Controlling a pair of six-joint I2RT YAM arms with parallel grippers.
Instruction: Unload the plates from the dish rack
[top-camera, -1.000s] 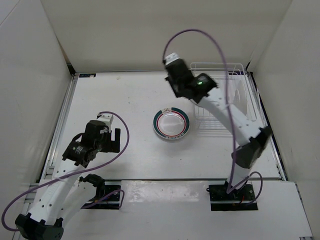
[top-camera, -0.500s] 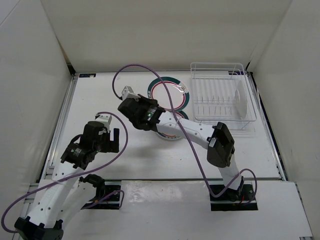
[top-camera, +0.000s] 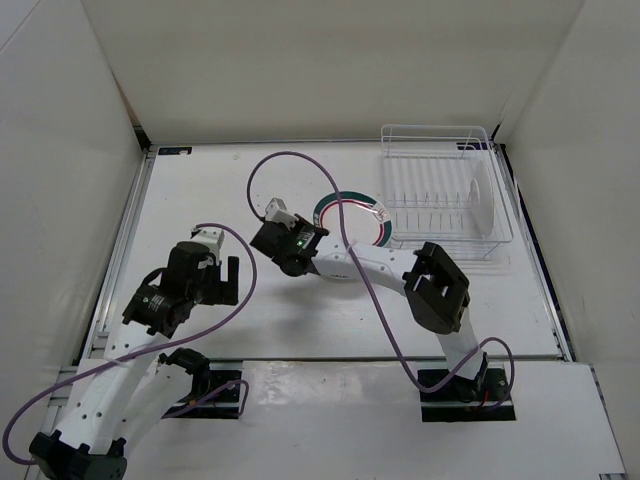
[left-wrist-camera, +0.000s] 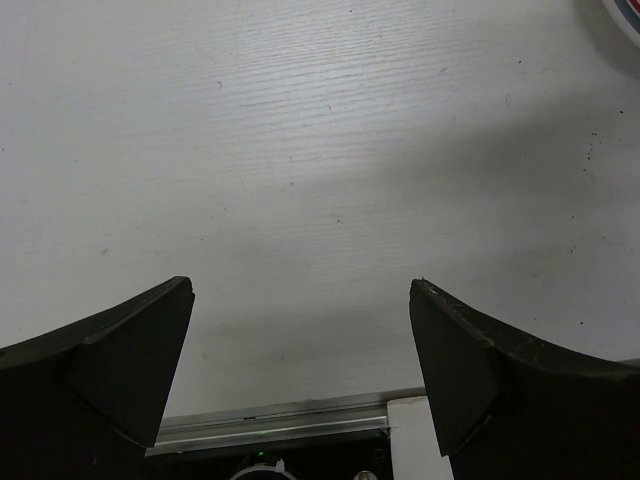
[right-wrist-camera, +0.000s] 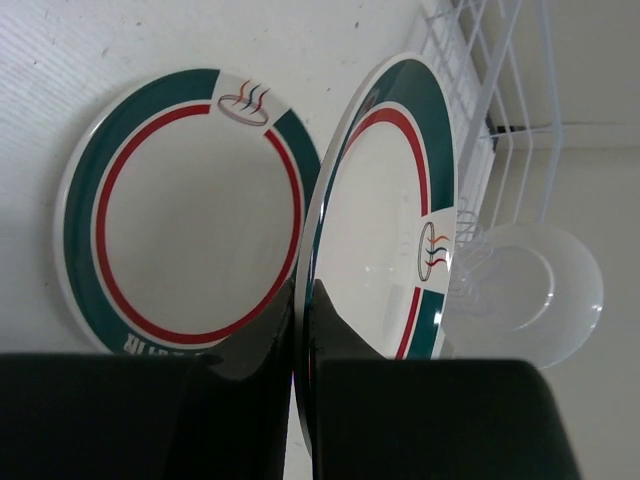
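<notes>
- I see the right gripper (right-wrist-camera: 302, 300) clamped on a tilted banded plate (right-wrist-camera: 385, 220), near the dish rack (top-camera: 437, 130).
- Overhead, its arm hides most of the second plate (right-wrist-camera: 190, 210), lying flat.
- Left gripper (left-wrist-camera: 300, 290): spread apart.

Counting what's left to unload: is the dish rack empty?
No: a white plate stands in the dish rack, apart from the green-rimmed plate gripped by the right end effector.
</notes>
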